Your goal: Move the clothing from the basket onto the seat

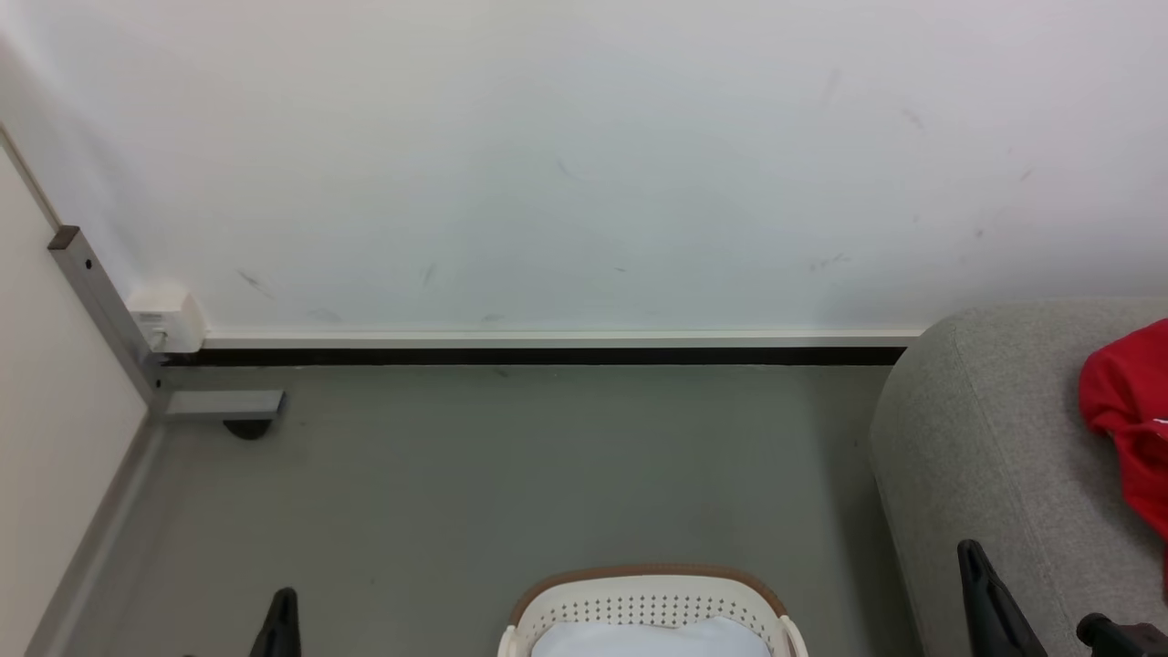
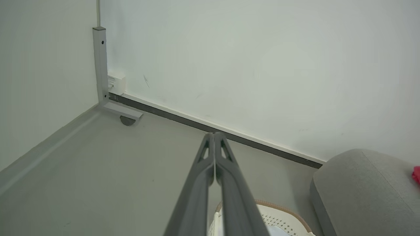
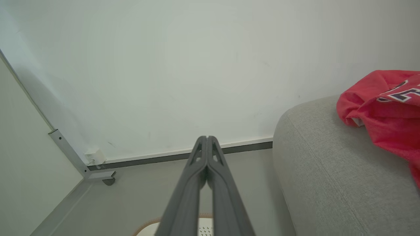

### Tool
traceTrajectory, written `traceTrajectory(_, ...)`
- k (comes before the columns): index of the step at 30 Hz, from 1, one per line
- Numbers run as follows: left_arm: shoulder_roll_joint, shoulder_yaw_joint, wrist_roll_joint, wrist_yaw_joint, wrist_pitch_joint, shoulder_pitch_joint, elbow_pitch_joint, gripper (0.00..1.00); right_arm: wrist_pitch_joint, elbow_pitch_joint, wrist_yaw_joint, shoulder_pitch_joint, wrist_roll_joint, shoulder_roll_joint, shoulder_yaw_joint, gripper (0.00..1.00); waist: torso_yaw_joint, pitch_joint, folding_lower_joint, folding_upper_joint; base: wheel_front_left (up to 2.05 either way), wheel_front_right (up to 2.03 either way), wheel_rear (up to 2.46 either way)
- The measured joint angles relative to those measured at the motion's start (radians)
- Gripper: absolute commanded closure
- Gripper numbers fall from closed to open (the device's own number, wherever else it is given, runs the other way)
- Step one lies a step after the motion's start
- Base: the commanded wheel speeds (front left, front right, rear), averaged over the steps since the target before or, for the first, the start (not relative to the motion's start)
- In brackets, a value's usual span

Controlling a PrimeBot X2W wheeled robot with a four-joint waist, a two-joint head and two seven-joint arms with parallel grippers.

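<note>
The cream basket point(image 1: 650, 598) with a brown rim stands on the floor at the bottom middle of the head view, a white garment point(image 1: 650, 639) lying inside it. Red clothing point(image 1: 1127, 411) lies on the grey seat point(image 1: 985, 438) at the right; its numerals show on the red clothing point(image 3: 387, 105) in the right wrist view, draped over the seat point(image 3: 328, 177). My left gripper point(image 2: 214, 134) is shut with nothing in it, held to the left of the basket point(image 2: 282, 214). My right gripper point(image 3: 207, 137) is shut and empty, beside the seat's arm. Fingertips of the left gripper point(image 1: 283, 620) and right gripper point(image 1: 981, 584) rise at the bottom edge.
A white wall with a dark skirting strip point(image 1: 547, 356) runs behind. A grey metal post and foot point(image 1: 137, 347) with a small white box point(image 1: 169, 319) stand in the left corner beside a pale panel. Grey floor point(image 1: 502, 474) lies between the corner and the seat.
</note>
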Motion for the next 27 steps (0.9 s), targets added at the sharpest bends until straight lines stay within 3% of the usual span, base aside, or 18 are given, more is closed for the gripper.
traceTrajectory(27,0.000,0.002,-0.435,-0.009,0.104,-0.051,-0.010,1.00,0.111,0.001,0.000,-0.034,0.392,0.017,-0.066,1.00,0.008,0.018,0.0000,0.0000,0.00,0.00,0.00)
